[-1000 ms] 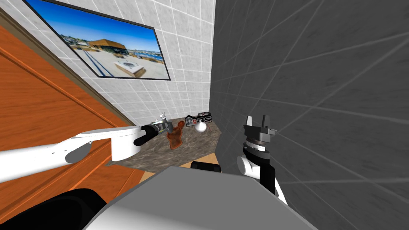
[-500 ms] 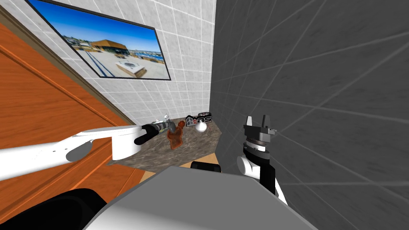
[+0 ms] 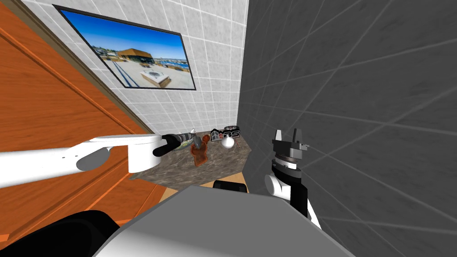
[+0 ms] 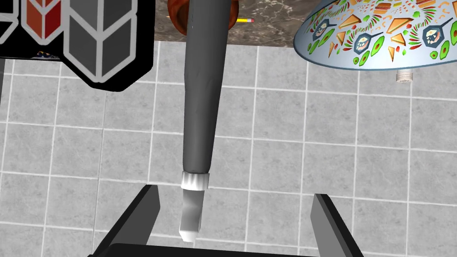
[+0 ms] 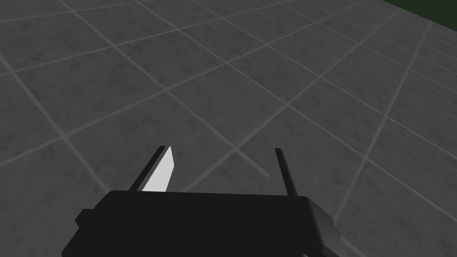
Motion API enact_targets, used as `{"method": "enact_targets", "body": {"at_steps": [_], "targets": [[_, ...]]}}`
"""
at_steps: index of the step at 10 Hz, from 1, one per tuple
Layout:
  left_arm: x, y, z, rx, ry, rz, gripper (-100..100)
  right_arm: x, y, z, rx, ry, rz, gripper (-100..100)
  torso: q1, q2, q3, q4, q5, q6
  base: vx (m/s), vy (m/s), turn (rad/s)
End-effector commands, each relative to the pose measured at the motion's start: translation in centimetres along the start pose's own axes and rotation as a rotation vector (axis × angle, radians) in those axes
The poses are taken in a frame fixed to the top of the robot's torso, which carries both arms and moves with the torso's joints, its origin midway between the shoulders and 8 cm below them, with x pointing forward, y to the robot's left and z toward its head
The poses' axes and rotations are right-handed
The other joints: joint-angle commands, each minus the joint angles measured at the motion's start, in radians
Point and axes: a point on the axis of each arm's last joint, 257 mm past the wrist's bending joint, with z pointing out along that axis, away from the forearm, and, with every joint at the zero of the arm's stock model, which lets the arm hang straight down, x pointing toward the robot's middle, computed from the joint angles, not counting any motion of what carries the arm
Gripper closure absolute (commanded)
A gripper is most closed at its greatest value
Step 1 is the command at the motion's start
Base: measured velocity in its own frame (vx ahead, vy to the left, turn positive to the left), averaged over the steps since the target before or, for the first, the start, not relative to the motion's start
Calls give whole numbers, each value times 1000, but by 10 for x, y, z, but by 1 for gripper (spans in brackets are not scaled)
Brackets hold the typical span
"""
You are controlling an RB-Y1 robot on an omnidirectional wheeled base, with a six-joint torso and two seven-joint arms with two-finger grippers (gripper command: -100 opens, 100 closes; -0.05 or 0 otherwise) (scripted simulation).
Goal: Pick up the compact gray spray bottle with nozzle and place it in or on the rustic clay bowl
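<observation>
From my head, my left hand [image 3: 192, 136] reaches out over the counter [image 3: 187, 174], right beside the brown bowl [image 3: 199, 154]. My right hand [image 3: 288, 135] is held up well away from the bowl, I think to keep out of the way.

From my left hand, the gray bottle [image 4: 198, 111] lies between my two fingers [image 4: 145, 214]. They stand wide and do not touch it, so this hand is open. The bottle's thin white tip points back at my hand. Its fat end reaches the bowl. I think it leans in the bowl, but I cannot see that end well. A pencil [image 4: 243, 20] lies just beside the bowl.

From my right hand, its fingers stand apart with nothing between them.
</observation>
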Motion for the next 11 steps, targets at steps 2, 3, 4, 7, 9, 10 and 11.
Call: {"method": "enact_targets", "body": {"at_steps": [2,3,4,7,9,10,11], "targets": [[-9,-21,-7,20,4,11,-100,0,0,0,0,0,0,0,1,0,0,0,0,0,12,46,87],[-12,-29,-11,29,4,18,-100,0,0,0,0,0,0,0,0,0,0,0,0,0,25,38,96],[-16,-37,-14,38,4,26,-100,0,0,0,0,0,0,0,0,0,0,0,0,0,28,35,93],[-14,-31,-11,33,3,19,0,0,0,0,0,0,0,0,-2,1,1,0,0,0,4,5,5],[-14,-31,-11,33,3,19,0,0,0,0,0,0,0,0,-2,1,1,0,0,0,0,0,0],[-14,-31,-11,33,3,19,0,0,0,0,0,0,0,0,-2,1,1,0,0,0,0,0,0],[-14,-31,-11,33,3,19,0,0,0,0,0,0,0,0,-2,2,1,0,0,0,0,0,0]]}}
